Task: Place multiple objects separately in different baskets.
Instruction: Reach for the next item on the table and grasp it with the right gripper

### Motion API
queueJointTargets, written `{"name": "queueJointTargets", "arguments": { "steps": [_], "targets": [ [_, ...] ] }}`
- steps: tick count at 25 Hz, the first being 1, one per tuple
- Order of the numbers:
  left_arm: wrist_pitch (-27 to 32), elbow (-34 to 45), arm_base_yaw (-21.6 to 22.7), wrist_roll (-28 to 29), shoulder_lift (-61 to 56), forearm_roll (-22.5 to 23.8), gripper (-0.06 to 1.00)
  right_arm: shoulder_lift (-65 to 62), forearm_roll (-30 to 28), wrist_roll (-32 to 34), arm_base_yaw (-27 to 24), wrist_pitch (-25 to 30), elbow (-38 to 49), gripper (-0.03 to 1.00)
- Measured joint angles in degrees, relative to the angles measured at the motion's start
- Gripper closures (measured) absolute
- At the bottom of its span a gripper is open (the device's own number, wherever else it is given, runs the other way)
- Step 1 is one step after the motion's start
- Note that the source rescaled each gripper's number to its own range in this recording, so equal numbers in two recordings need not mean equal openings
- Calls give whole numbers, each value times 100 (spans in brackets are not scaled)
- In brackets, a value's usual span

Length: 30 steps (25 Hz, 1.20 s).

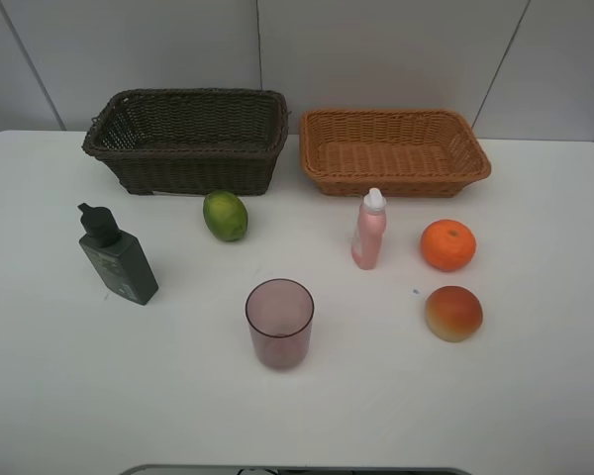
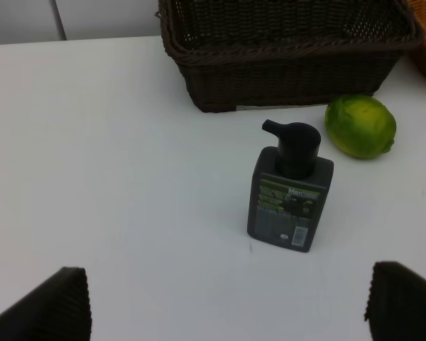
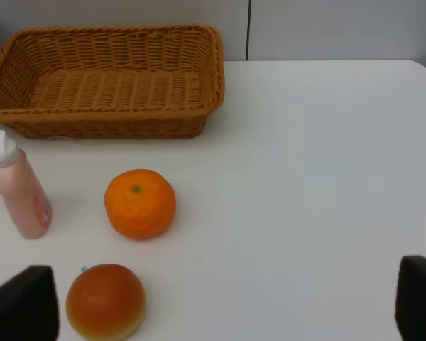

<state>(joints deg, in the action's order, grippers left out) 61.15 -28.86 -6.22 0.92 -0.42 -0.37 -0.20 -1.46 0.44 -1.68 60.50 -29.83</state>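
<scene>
**Six things out on the counter, both pincers spread wide**

The left pincer has its two dark fingertips far apart and holds nothing. The right pincer is spread just as wide, also with nothing in it. Neither touches any object.

Nearest on the white counter, close to the middle, the mauve see-through cup stands upright with its mouth up. To its right and a little further back lies the red-yellow peach. On the left side the dark grey-green bottle stands upright with its black pump head on top, in front of the left pincer.

Further back, right of centre, the pink bottle stands upright with its white cap on. The orange sits near it on the right, apart from it and just behind the peach. The green citrus lies left of centre, close in front of the dark basket but not touching it.

Along the far edge, by the wall, the two wicker baskets sit side by side: the dark brown basket on the left and the orange-tan basket on the right. All six objects are on the counter, outside both baskets.
</scene>
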Motion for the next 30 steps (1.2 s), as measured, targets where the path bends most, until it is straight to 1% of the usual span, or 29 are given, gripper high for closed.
{"name": "queueJointTargets", "arguments": {
  "steps": [30],
  "targets": [
    [0, 0, 0, 0, 0, 0, -5, 0, 0, 0, 0, 0, 0, -3]
  ]
}}
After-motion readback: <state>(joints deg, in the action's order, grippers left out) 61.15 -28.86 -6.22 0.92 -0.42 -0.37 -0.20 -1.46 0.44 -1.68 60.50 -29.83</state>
